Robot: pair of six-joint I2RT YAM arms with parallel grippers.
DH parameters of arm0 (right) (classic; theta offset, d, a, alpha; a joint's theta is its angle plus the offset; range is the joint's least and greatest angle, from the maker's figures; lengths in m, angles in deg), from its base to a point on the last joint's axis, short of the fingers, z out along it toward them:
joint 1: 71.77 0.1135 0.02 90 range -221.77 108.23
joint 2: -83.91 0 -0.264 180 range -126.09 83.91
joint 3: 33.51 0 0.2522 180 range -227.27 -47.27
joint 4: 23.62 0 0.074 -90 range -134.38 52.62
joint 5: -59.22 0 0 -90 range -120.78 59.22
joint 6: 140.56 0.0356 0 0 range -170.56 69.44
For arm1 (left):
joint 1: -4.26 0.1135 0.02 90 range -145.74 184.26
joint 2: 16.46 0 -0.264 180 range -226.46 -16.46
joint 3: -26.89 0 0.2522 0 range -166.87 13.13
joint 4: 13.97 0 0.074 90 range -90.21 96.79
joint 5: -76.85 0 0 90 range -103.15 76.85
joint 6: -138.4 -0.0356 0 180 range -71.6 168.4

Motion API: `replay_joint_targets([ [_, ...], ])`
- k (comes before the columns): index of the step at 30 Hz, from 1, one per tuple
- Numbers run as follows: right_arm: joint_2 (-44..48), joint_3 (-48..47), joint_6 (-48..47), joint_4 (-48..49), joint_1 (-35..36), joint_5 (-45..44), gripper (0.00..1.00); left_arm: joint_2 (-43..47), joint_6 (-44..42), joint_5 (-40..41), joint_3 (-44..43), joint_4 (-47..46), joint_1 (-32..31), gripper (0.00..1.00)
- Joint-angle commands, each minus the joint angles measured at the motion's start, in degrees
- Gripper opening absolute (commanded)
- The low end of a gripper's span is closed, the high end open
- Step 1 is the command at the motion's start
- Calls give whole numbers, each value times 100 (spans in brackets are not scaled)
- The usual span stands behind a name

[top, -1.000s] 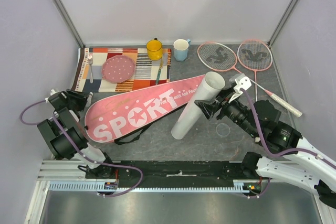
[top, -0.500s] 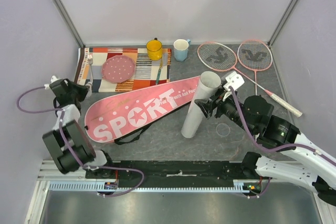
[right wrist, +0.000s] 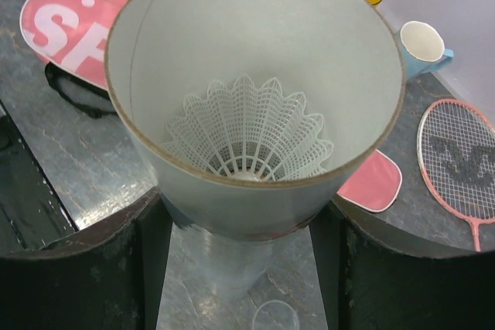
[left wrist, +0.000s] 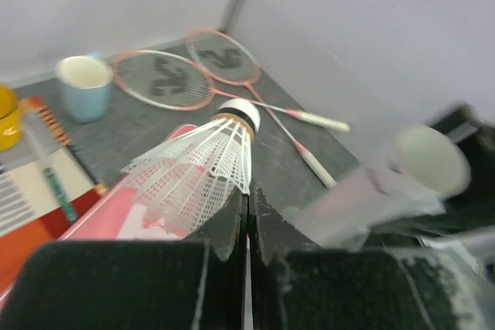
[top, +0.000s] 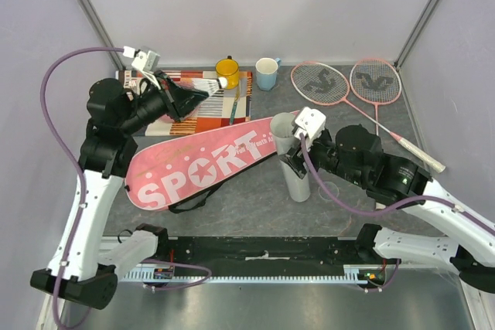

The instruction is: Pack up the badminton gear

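Note:
My left gripper (top: 188, 96) (left wrist: 249, 191) is raised over the placemat, shut on the skirt edge of a white shuttlecock (top: 206, 84) (left wrist: 203, 158) whose cork points away. My right gripper (top: 298, 161) (right wrist: 244, 229) clasps the white tube (top: 292, 158) (right wrist: 255, 106), which leans to the left, one finger on each side. A second shuttlecock (right wrist: 249, 135) lies inside the tube. The pink SPORT bag (top: 197, 169) (right wrist: 66, 17) lies flat left of the tube. Two pink rackets (top: 322, 83) (top: 377, 81) (left wrist: 166, 79) lie at the back right.
A yellow mug (top: 227, 73), a blue mug (top: 267, 73) (left wrist: 83, 86) and a pink dotted plate (top: 168, 113) on a striped placemat (top: 224, 113) sit at the back. A clear round lid (top: 328, 190) (right wrist: 274, 316) lies beside the tube's base.
The left gripper has shut and the arm has swung up from the table's left edge with the shuttlecock. The right arm has tipped the tube's open top to the left.

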Motion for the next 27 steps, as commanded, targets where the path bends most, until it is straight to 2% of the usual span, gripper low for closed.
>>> replay_joint_targets([
  [1,-86,-389,-465,-192,18,286,52,-40,-1567,-657,-861,1717,-943,2],
  [6,-305,-459,-614,-491,18,313,52,117,-1805,-191,-1592,2519,-1918,2],
  [10,-543,-556,-685,-667,18,347,50,110,-1919,142,-2014,3377,-2201,2],
  [13,-683,-591,-746,-658,27,400,50,-31,-2078,337,-1981,3819,-2368,2],
  [27,-1387,-1004,-904,-668,62,945,46,-207,-2060,521,-2041,3864,-2579,2],
])
